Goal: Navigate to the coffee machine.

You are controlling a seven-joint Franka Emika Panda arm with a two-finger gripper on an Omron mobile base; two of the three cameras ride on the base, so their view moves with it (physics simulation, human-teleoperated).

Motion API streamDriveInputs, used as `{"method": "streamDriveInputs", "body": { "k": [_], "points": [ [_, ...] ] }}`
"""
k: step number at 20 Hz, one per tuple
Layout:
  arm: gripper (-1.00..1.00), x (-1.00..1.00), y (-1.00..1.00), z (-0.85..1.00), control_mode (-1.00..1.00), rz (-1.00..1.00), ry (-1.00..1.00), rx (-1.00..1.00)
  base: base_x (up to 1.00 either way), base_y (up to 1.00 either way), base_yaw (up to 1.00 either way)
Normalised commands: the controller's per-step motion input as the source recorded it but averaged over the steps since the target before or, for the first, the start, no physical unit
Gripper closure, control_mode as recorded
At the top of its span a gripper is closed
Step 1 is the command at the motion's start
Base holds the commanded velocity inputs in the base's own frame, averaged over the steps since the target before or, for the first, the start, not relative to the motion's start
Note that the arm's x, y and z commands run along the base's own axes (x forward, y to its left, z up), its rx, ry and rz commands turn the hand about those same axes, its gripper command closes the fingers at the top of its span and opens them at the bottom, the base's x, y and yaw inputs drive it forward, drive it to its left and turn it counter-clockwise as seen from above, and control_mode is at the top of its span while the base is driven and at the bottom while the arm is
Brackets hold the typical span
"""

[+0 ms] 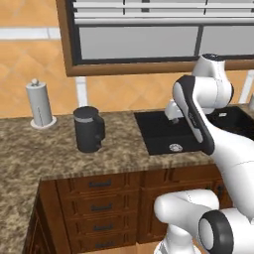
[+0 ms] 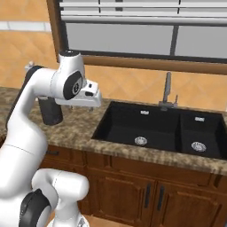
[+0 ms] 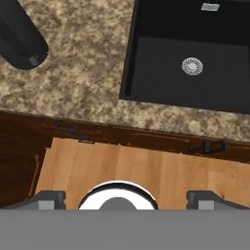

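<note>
The coffee machine is out of view. My gripper (image 3: 126,199) hangs above the front edge of the granite counter (image 3: 88,73), looking down at the counter, the cabinet fronts and the wooden floor. Its two fingertips (image 3: 49,199) stand wide apart with nothing between them, so it is open. The hand (image 2: 88,95) sits between a small dark cylindrical canister (image 2: 51,111) and the black sink (image 2: 159,128).
The dark canister (image 1: 89,129) stands on the counter (image 1: 30,149) left of the sink (image 1: 168,131). A white paper towel holder (image 1: 40,104) is at the back left. A faucet (image 2: 167,91) rises behind the double sink. Wooden drawers (image 1: 99,208) lie below.
</note>
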Motion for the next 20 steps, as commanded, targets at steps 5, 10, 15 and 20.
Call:
{"method": "streamDriveInputs", "body": {
  "k": [5,10,15,20],
  "points": [
    [-1.00,0.00,0.00,0.00,1.00,0.00,0.00,0.00,0.02,0.02,0.01],
    [-1.00,0.00,0.00,0.00,1.00,0.00,0.00,0.00,-0.21,0.22,0.56],
    [-1.00,0.00,0.00,0.00,1.00,0.00,0.00,0.00,-0.27,0.20,0.77],
    [-1.00,0.00,0.00,0.00,1.00,0.00,0.00,0.00,-0.32,0.16,0.77]
  ]
}}
